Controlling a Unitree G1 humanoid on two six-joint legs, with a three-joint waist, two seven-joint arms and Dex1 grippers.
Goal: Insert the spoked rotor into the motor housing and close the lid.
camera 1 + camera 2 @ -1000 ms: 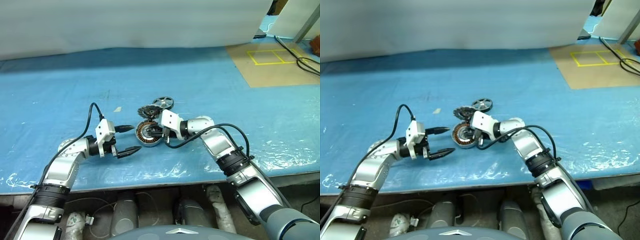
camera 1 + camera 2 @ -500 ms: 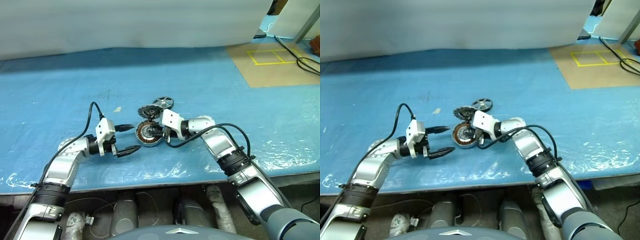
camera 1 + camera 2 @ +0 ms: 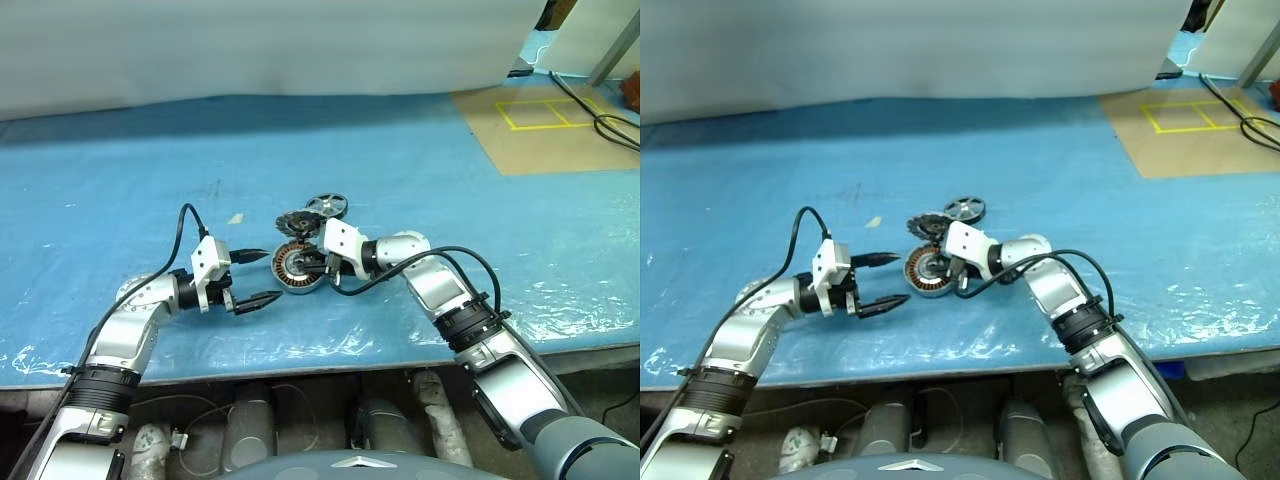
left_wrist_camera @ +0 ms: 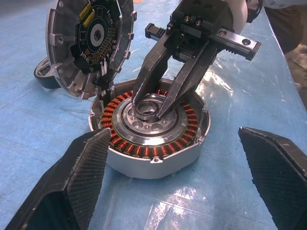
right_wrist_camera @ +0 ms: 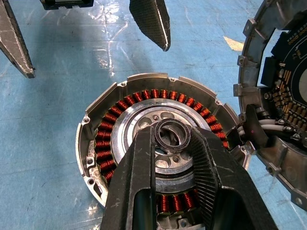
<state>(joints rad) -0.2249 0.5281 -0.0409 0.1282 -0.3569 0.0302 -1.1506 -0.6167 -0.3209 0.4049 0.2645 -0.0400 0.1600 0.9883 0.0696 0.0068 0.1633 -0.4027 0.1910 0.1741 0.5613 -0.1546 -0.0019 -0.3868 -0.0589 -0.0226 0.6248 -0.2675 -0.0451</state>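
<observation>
Blue sheeting [image 3: 420, 170] carries the motor housing [image 4: 152, 136], lid [image 4: 88, 45] hinged back; right gripper [image 4: 151, 106] pinches the housing's central ring, while left gripper [image 3: 258, 277] waits spread beside.

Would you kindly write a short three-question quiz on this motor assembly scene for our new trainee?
1. True or false: the left gripper is open and holds nothing.
2. What do the right gripper fingertips pinch? A) the central ring of the motor housing B) the lid C) the spoked rotor
3. Fill in: the lid stands tilted open at the housing's edge, and the spoked rotor lies on the blue ____ beyond it.

Key: 1 true; 2 A; 3 sheet.
</observation>
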